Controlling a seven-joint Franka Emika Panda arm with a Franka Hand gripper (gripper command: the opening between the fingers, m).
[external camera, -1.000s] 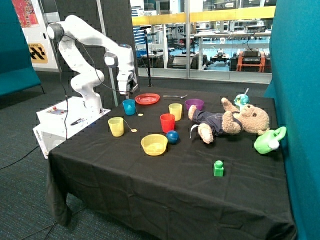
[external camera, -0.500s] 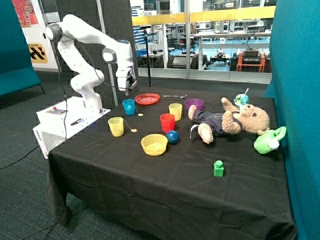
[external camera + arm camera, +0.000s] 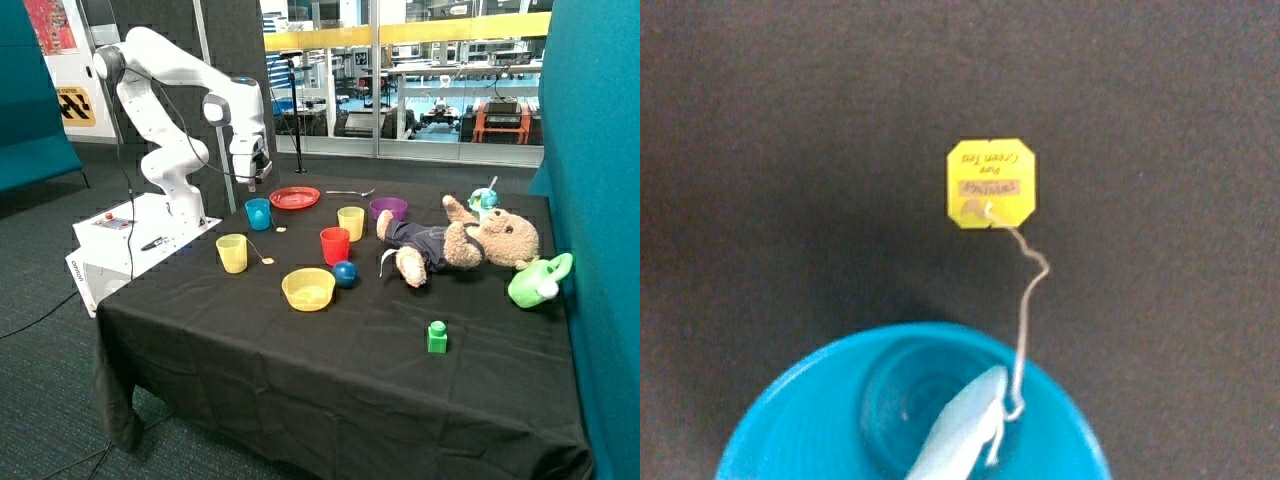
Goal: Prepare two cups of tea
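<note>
Inside the blue cup [image 3: 910,410] a tea bag [image 3: 960,430] leans lengthwise; hand [image 3: 255,178] grip unclear.

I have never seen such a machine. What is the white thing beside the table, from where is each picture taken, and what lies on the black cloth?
The white thing is a robot arm with a pincer at its end. One picture is from a camera standing apart, showing the arm and the table. The other is from a camera on the wrist, looking straight down.

The pincer hangs above the blue cup and appears to hold nothing; whether it is open cannot be told. In the wrist view a white tea bag lies inside the blue cup; its string runs over the rim to a yellow tag on the cloth. A yellow cup also has a tag beside it. Other cups, a bowl, a plate, a ball and a teddy bear lie around.
</note>
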